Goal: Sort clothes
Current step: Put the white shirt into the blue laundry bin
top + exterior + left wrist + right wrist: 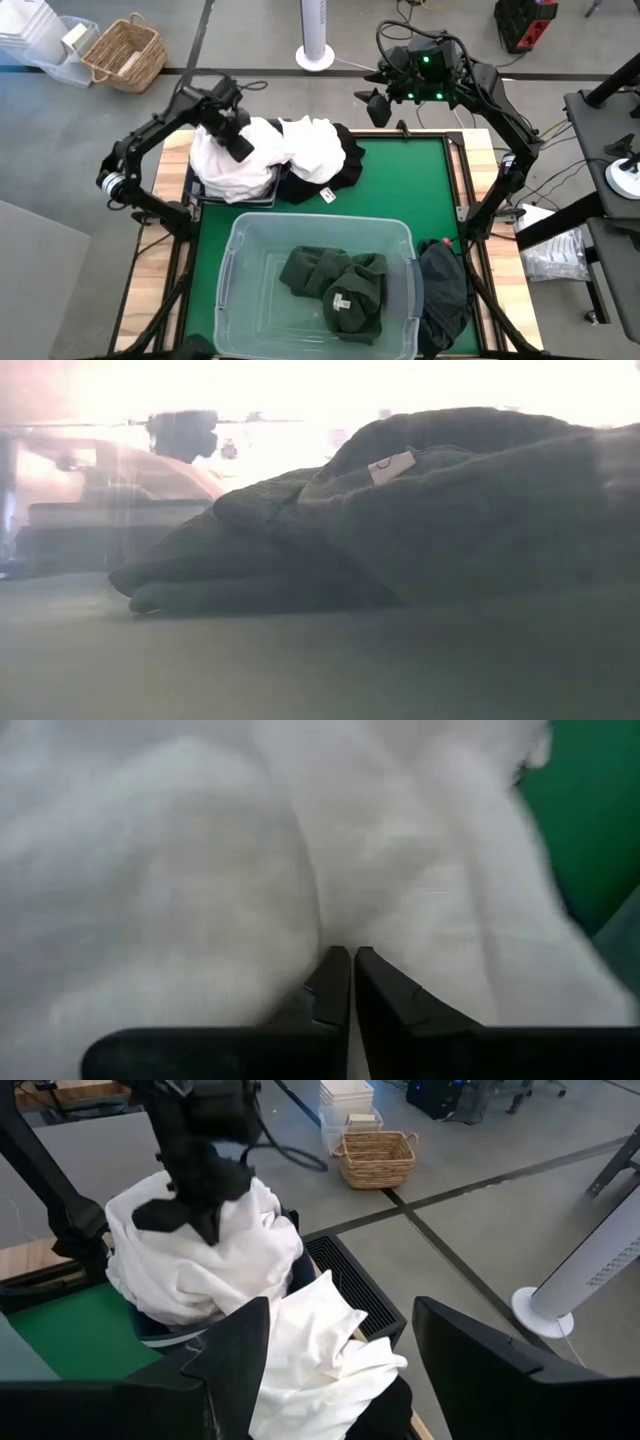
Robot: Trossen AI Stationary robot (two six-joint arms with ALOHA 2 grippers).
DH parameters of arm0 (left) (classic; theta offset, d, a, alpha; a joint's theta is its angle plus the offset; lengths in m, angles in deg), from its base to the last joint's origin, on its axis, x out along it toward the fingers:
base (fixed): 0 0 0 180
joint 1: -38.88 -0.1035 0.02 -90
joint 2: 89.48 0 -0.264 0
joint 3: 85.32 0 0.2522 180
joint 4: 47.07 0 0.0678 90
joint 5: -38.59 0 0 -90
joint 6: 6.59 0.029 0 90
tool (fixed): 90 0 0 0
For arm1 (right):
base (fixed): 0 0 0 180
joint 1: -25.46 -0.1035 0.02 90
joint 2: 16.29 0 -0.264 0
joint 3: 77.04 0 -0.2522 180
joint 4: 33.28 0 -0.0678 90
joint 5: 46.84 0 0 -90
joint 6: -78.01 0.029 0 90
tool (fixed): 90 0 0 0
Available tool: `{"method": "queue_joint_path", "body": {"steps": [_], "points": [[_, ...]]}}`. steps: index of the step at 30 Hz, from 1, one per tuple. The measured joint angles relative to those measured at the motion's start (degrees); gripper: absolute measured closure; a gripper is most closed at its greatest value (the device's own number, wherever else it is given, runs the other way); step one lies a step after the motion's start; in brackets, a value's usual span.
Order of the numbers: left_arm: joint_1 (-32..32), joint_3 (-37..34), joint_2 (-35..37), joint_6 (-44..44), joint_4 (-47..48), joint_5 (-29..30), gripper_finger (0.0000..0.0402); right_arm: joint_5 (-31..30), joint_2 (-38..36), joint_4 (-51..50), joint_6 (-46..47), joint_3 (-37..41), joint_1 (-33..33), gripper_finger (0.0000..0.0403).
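Table (420, 175): a green mat is laid over the top, framed by pale wood; it fills the middle of the high view.
Clear plastic tub (232, 262): set at the lower centre of the high view; rigid, glossy, with rounded corners.
White clothes (260, 155): heaped at the upper left of the mat, spilling over a navy bin (196, 188); soft, matte, deeply creased. They are judged light and limp, likely to drape and trail when lifted.
Dark green clothes (340, 285): two crumpled pieces are seen inside the tub, one showing a small pale tag; thicker knit is suggested in the low view.
Black garment (345, 165): spread under the right edge of the white heap, with a small white tag beside it.
Dark garment (440, 290): lying on the mat at the tub's right side, outside the tub.
Left gripper (350, 982): pressed into the top of the white heap; its fingers are drawn together with a fold of white cloth apparently pinched between them.
Right gripper (340, 1355): held above the far right corner of the table, upper centre-right of the high view; its fingers are partly open and nothing is carried.
Hold advice: a bunched fold near the crest of the heap is judged best, since a single thin layer may slip free.
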Motion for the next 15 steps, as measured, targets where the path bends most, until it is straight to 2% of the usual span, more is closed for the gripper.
{"method": "queue_joint_path", "body": {"steps": [5, 15], "points": [[-1.4, -6.4, 0.6, 0.3, -3.7, 0.0, 0.0401, 0.0, 0.0, 0.0, 0.1, 0.0, 0.0, 0.0167], [-1.4, -14.2, 1.1, 0.7, -9.3, -0.5, 0.0401, -0.1, 0.0, 0.0, 1.2, 0.0, 0.0, 0.0160]]}}
